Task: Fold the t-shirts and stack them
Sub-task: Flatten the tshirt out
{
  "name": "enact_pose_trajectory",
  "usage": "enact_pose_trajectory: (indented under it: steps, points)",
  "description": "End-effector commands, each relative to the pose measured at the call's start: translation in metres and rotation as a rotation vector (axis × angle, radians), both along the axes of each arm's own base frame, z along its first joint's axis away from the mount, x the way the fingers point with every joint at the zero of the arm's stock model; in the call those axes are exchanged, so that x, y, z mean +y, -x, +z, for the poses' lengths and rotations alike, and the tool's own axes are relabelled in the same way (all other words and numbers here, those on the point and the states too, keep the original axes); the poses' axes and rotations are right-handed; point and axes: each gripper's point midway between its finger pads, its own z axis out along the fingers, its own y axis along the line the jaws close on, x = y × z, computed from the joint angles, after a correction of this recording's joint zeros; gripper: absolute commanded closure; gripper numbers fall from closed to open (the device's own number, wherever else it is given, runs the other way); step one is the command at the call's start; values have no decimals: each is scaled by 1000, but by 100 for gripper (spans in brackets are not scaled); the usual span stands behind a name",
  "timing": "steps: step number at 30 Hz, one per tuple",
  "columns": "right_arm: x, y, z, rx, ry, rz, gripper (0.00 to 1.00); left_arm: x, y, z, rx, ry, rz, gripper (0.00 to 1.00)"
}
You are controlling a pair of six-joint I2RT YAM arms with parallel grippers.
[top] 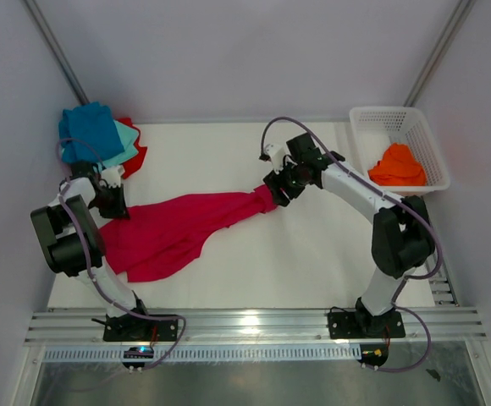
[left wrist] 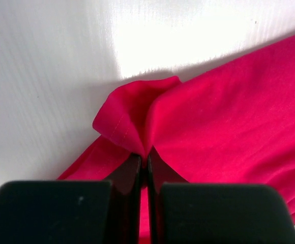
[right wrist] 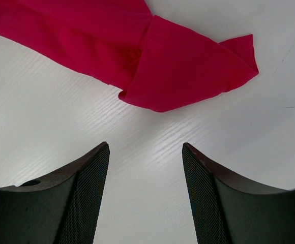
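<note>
Crimson t-shirt (top: 178, 228) drawn out across the worktop (top: 313, 262), from near its left edge toward the middle. Left claw (left wrist: 143, 161) pinched tight on a fold at the shirt's left end. Right claw (right wrist: 145, 152) parted, holding nothing, with the shirt's bunched end just beyond its tips. Pile of t-shirts (top: 93, 135) at far left corner. Orange t-shirt (top: 396, 165) in basket (top: 368, 127) at far right corner.
</note>
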Motion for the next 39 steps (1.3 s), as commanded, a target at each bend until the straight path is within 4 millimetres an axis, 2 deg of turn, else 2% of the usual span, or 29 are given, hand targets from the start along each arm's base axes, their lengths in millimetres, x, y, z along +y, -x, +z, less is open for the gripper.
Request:
enact_pose_trajectory:
  steps: [1,2,4,5,9,13,20,23,29,32,35,39]
  points:
    - [3,-14,-4,-12,19,-5,36,-3,-11,18,-53,37,-11,100]
    - [4,-15,-12,9,26,-9,36,-4,-9,21,-56,39,-13,100]
    - [7,-24,-13,4,29,-16,36,-6,-9,25,-65,45,-20,100]
    - [7,-27,-21,15,44,-19,36,-7,-7,26,-62,46,-25,100]
    - [14,-43,-21,5,39,-31,36,-9,-3,36,-83,40,-37,100]
    - [25,-52,-22,23,7,-33,36,-10,0,37,-85,38,-40,100]
    - [38,-47,-12,43,-28,-3,36,-10,5,34,-76,28,-48,100]
    - [41,-39,-14,57,-13,23,36,-11,3,33,-75,37,-43,100]
    - [47,-18,-32,115,1,61,36,-14,3,32,-76,58,-40,100]
    - [48,-14,-43,130,7,56,36,-16,4,34,-76,65,-45,100]
    - [47,-14,-51,126,27,49,36,-20,5,37,-85,84,-48,100]
    - [44,-26,-55,78,44,8,36,-30,10,48,-104,122,-52,100]
